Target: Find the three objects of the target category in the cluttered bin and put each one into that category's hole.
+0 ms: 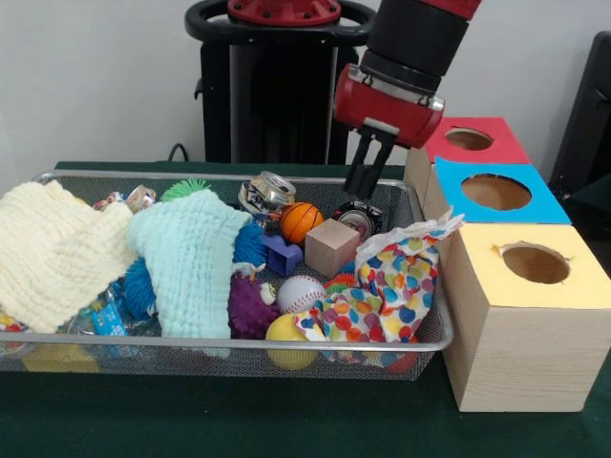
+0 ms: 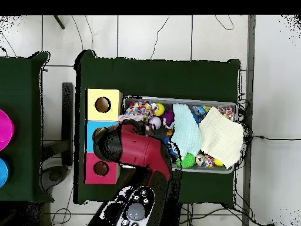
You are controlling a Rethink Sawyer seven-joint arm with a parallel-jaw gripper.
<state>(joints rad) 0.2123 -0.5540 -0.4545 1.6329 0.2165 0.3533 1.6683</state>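
The bin (image 1: 239, 342) of silver wire mesh sits mid-table, full of toys and cloths; it also shows in the overhead view (image 2: 194, 101). The hole (image 1: 468, 139) in the red-topped box is at the far right, behind the bin's corner, and shows in the overhead view (image 2: 101, 169). My gripper (image 1: 359, 194) hangs closed over the bin's far right corner, tips just above a black-rimmed silver can (image 1: 358, 219) lying there. It holds nothing. In the overhead view the red arm (image 2: 138, 150) hides the gripper.
Blue-topped box (image 1: 495, 192) and yellow-topped box (image 1: 535, 263) stand in a row beside the bin's right side. In the bin: another can (image 1: 266, 194), basketball (image 1: 301, 221), wooden block (image 1: 331, 246), baseball (image 1: 301, 293), cream cloth (image 1: 52, 253), mint cloth (image 1: 191, 262), polka-dot cloth (image 1: 391, 286).
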